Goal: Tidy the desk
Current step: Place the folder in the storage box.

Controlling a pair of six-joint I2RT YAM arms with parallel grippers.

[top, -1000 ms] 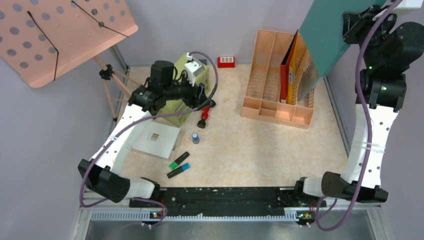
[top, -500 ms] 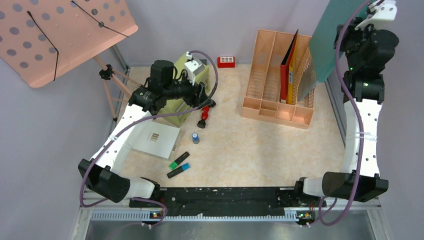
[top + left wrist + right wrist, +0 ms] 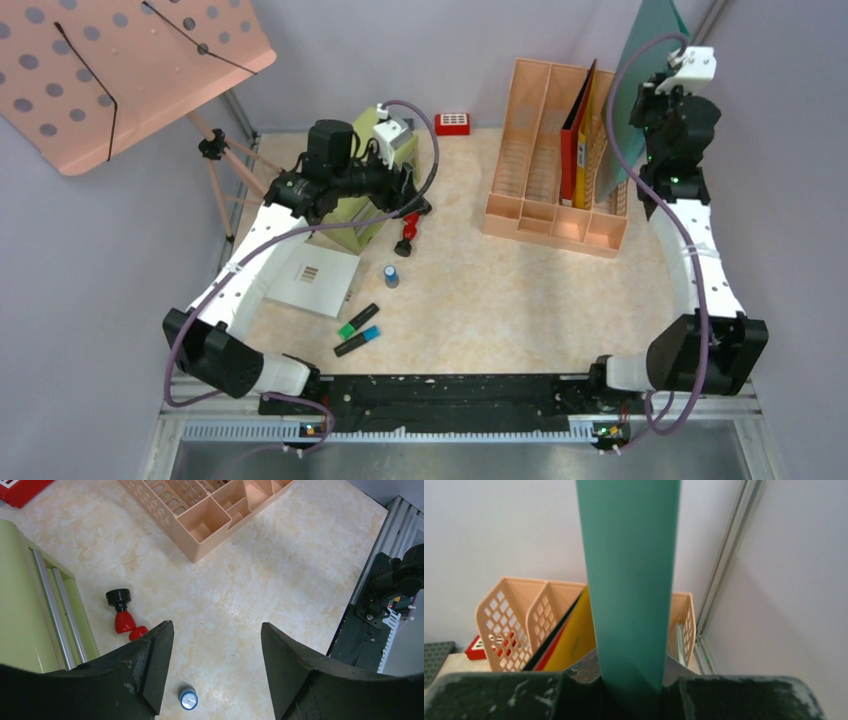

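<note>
— Which arm is nearer the slot?
— The right gripper point(image 3: 629, 685), pinching the teal folder point(image 3: 629, 580), whose long axis is nearly upright. The peach file rack point(image 3: 500, 210) stands just below it on the desk point(image 3: 500, 290).
— And the left gripper point(image 3: 216, 630)?
— Spread and holding nothing, with the desk beneath it and the rack well apart.

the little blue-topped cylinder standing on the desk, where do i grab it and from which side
Take the blue-topped cylinder by its round side wall, coming straight down from above. It stands upright on the desk, top facing up, with bare tabletop all around it, so the fingers can straddle it. The open left gripper hangs close by.
</note>
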